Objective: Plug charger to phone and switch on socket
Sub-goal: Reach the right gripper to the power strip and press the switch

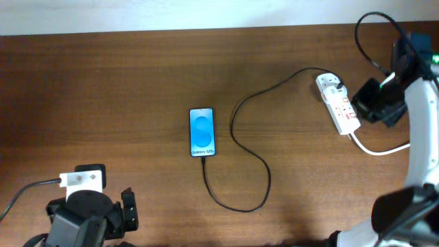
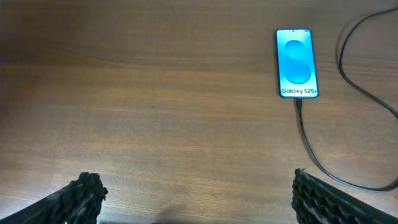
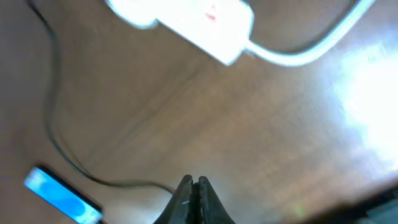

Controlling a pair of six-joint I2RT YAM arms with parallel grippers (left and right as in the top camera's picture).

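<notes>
The phone point(image 1: 202, 132) lies face up mid-table with its blue screen lit; it also shows in the left wrist view point(image 2: 296, 63) and the right wrist view point(image 3: 61, 195). The black charger cable point(image 1: 240, 137) runs from the phone's near end, loops right, and reaches its plug on the socket point(image 1: 337, 103) at the right. The cable tip sits at the phone's bottom edge point(image 2: 298, 102). My left gripper point(image 2: 196, 196) is open and empty at the front left, away from the phone. My right gripper point(image 3: 194, 186) is shut and empty, raised just right of the socket point(image 3: 186, 22).
The socket's thick white cord point(image 1: 377, 147) curves off to the right under my right arm. Bare wooden table point(image 1: 103, 103) spreads left of the phone. A white wall edge runs along the back.
</notes>
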